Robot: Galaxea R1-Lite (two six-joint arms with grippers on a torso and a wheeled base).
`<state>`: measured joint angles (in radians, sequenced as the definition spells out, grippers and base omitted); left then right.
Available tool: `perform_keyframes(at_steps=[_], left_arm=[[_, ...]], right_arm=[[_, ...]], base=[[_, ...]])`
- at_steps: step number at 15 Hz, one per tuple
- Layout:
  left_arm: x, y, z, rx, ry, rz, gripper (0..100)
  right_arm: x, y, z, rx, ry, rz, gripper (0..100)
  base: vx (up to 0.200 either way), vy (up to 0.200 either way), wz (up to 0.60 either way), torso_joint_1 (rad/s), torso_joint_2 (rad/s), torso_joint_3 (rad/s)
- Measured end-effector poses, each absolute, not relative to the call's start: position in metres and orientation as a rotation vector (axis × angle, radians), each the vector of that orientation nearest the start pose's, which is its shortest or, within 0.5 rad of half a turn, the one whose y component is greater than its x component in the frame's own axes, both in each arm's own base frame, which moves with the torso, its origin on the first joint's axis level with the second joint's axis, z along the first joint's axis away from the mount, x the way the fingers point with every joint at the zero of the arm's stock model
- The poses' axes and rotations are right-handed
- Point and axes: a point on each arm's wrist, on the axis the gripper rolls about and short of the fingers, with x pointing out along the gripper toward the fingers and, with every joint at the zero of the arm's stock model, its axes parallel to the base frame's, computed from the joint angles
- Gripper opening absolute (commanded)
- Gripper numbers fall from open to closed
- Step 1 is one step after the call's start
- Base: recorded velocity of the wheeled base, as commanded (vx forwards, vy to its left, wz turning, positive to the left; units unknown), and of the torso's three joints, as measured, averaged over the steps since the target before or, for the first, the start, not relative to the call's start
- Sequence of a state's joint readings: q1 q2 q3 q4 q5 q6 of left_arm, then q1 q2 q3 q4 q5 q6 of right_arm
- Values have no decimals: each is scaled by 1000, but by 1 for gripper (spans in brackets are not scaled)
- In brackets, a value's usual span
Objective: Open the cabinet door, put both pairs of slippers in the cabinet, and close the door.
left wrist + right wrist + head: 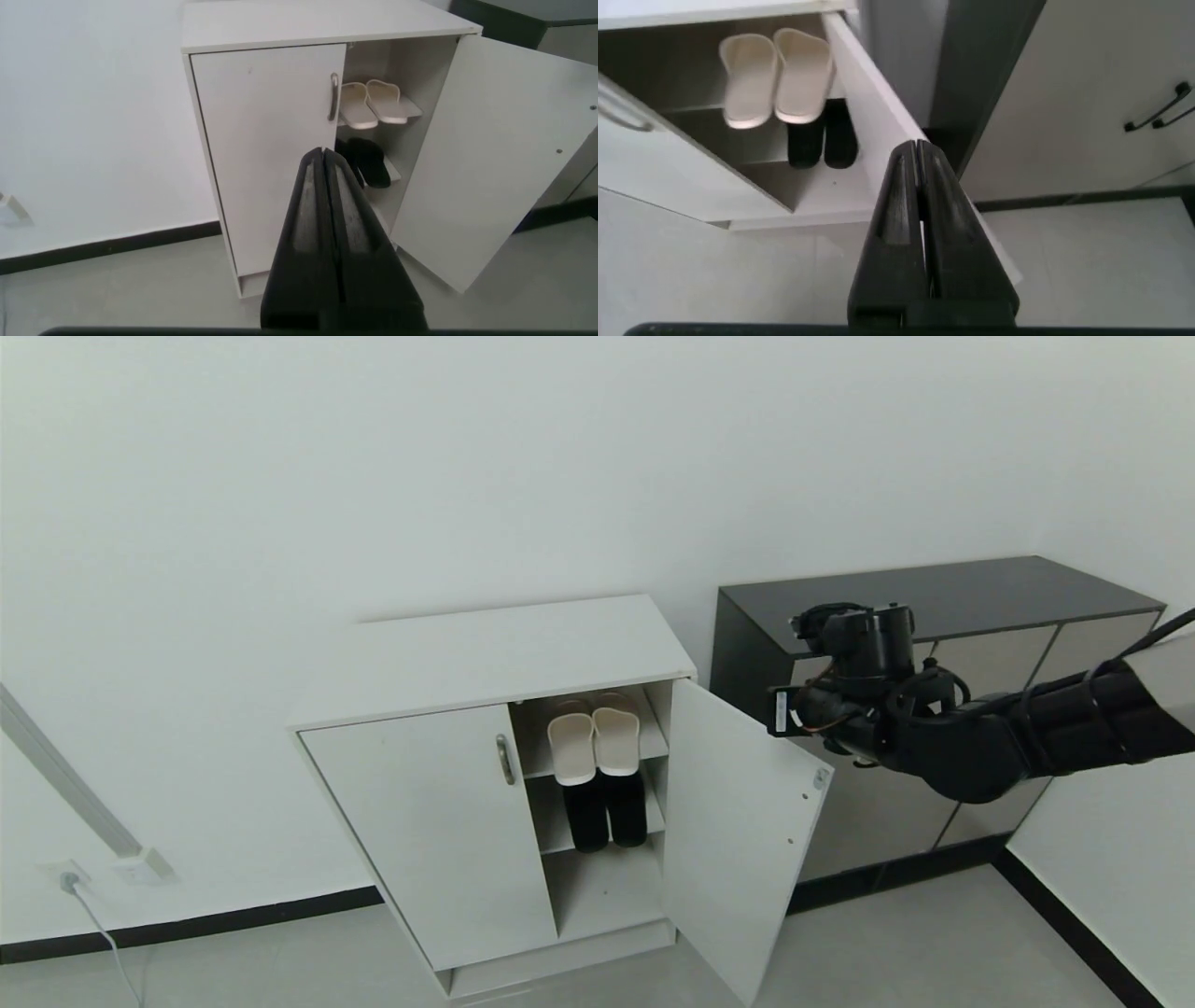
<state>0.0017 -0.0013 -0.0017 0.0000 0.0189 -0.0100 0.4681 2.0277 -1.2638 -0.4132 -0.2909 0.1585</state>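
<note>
It looks like a room in a home. A shoe cabinet (485, 658) with slippers (595, 742) stands by a white wall (467, 457). A dark cupboard (943, 588) is on the right, and a plug socket (67, 877) is low on the left.
</note>
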Motion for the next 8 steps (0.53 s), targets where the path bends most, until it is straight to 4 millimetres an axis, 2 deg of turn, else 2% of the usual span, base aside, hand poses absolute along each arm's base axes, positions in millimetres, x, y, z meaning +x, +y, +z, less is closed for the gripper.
perform_keyframes(at_steps=[4,8], left_arm=[[-23,0,76,-9,-3,20,0],[-23,0,76,-10,-3,19,0]], right_arm=[[393,165,146,30,372,101,0],[412,156,127,27,398,63,0]], base=[[0,0,0,0,0,0],[0,0,0,0,0,0]])
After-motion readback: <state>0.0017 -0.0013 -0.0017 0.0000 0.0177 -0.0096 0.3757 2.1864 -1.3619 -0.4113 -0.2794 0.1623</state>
